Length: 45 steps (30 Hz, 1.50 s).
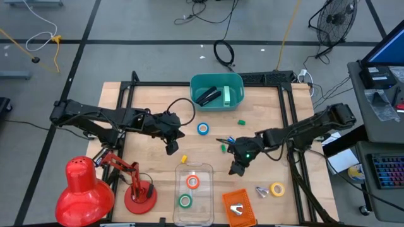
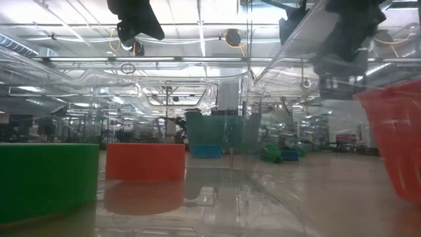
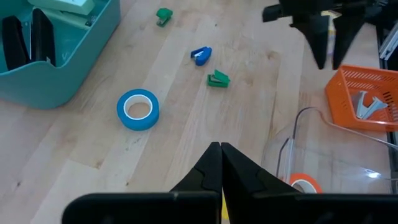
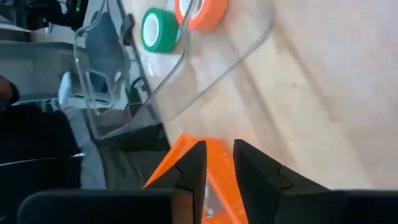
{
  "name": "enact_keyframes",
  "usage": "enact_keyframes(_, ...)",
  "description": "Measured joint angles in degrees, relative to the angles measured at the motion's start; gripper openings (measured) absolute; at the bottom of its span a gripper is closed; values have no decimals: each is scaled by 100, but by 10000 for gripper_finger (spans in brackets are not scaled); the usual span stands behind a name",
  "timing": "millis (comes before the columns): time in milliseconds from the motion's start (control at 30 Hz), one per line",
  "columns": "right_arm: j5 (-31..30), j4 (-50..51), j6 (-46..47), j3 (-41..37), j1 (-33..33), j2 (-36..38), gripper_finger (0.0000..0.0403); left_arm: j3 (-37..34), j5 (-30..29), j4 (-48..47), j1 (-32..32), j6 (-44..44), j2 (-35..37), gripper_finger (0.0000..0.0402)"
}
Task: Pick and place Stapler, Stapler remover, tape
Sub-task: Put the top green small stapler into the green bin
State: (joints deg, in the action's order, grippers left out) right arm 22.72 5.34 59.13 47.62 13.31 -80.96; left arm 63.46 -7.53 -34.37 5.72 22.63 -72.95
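Observation:
A black stapler (image 1: 207, 96) lies in the teal bin (image 1: 235, 82) at the far middle. One silver stapler remover (image 3: 367, 106) lies in the orange basket (image 1: 243, 197); another (image 1: 261, 190) lies on the table beside the yellow tape (image 1: 277, 188). The blue tape (image 1: 202, 128) lies flat on the wood. Orange tape (image 1: 192, 182) and green tape (image 1: 184, 201) lie in the clear tray (image 1: 208, 169). My left gripper (image 1: 172, 150) hangs shut over the wood, left of centre. My right gripper (image 1: 236, 170) hovers near the basket, its fingers (image 4: 193, 163) a narrow gap apart with nothing between them.
Small coloured bits lie loose on the wood: green (image 1: 241, 122), blue (image 1: 230, 139), green (image 1: 223, 148), yellow (image 1: 184, 159). A red desk lamp (image 1: 85, 189) stands at the near left corner. Bare wood lies between the blue tape and the clear tray.

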Motion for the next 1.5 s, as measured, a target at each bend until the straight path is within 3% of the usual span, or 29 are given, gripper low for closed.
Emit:
enact_keyframes(333, 410, 587, -813, -2, -1026, 56, 73, 0, -3, 0, -2, 107, 0, 1)
enact_keyframes(667, -1634, 1483, -1153, -2, -2259, 71, 73, 0, -2, 13, -55, 129, 0, 1)
enact_keyframes(800, -1623, 1542, -1591, -2, -2316, 71, 79, 0, -2, 10, -55, 127, 0, 1)
enact_keyframes(1067, -1068, 1648, -1960, -2, -2298, 71, 138, 0, 2, -3, -50, 101, 0, 1)
enact_keyframes(1300, -2081, 1717, -1938, -2, -2469, 71, 188, 0, 2, 4, -50, 107, 0, 1)
enact_keyframes(1500, -1976, 1948, -2111, 31, -2775, 71, 221, 0, 4, 2, -33, 144, 0, 1)
